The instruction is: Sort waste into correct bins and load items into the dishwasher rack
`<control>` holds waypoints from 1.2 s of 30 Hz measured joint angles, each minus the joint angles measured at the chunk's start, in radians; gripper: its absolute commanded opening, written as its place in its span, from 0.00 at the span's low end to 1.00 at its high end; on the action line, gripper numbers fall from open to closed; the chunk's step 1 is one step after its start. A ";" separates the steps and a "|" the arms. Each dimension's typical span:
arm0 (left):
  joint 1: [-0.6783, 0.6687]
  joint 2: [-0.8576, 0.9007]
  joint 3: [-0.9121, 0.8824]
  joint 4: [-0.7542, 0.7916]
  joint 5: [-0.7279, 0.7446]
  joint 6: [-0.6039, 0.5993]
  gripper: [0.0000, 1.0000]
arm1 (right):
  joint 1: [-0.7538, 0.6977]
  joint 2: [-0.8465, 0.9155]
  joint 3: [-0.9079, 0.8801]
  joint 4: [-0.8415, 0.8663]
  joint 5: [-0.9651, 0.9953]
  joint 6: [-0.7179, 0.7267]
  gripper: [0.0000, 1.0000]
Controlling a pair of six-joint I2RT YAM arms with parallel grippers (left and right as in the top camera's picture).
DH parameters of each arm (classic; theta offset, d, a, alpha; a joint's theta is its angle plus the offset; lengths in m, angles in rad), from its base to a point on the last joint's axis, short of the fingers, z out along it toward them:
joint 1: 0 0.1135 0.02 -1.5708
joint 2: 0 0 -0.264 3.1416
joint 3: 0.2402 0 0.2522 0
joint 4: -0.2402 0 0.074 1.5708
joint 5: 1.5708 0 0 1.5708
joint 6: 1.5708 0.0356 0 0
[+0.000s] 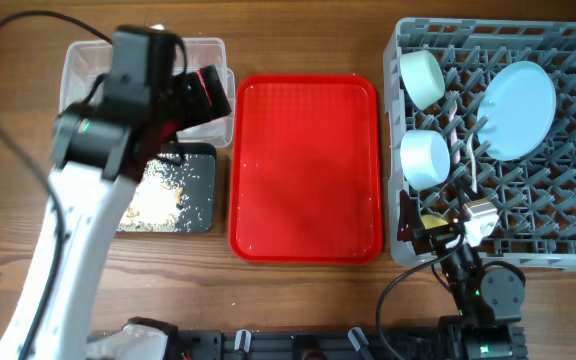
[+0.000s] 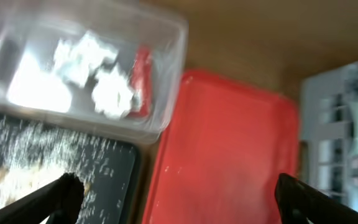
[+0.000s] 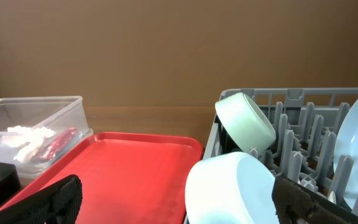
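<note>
The grey dishwasher rack point(image 1: 568, 210) at the right holds a pale green bowl point(image 1: 420, 78), a pale blue bowl point(image 1: 425, 157), a pale blue plate point(image 1: 516, 110), a yellow cup point(image 1: 433, 222) and white spoons point(image 1: 465, 150). The clear tub point(image 2: 166, 81) contains crumpled tissue point(image 2: 110, 93) and a red wrapper point(image 2: 140, 78). Beside it, the black tray point(image 2: 114, 168) carries rice scraps point(image 2: 30, 155). My left gripper point(image 2: 182, 202) hangs open above the clear tub's right end, with nothing in it. My right gripper point(image 3: 182, 202) is open and empty, low at the rack's front left corner, facing the blue bowl point(image 3: 229, 186).
The flat red serving tray point(image 1: 306, 165) lies between the bins and the rack with nothing on it. My left arm point(image 1: 118, 120) covers part of the tub and black tray in the overhead view. Bare wooden table point(image 1: 308, 40) lies beyond the tray.
</note>
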 measured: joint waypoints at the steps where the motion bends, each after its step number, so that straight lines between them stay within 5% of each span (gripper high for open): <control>1: 0.006 -0.038 -0.029 0.057 0.014 0.029 1.00 | 0.000 0.000 0.000 0.000 0.000 0.000 1.00; 10: 0.082 -0.338 -0.410 0.425 0.150 0.173 1.00 | 0.000 0.000 -0.001 0.000 0.000 0.000 1.00; 18: 0.127 -0.698 -0.923 0.748 0.182 0.199 1.00 | 0.000 -0.002 -0.005 0.000 0.000 0.003 1.00; 24: 0.161 -0.972 -1.198 0.785 0.186 0.203 1.00 | 0.000 -0.003 -0.006 0.000 0.000 0.003 1.00; 36: 0.210 -1.306 -1.428 0.802 0.186 0.204 1.00 | 0.000 -0.003 -0.006 0.000 0.000 0.003 1.00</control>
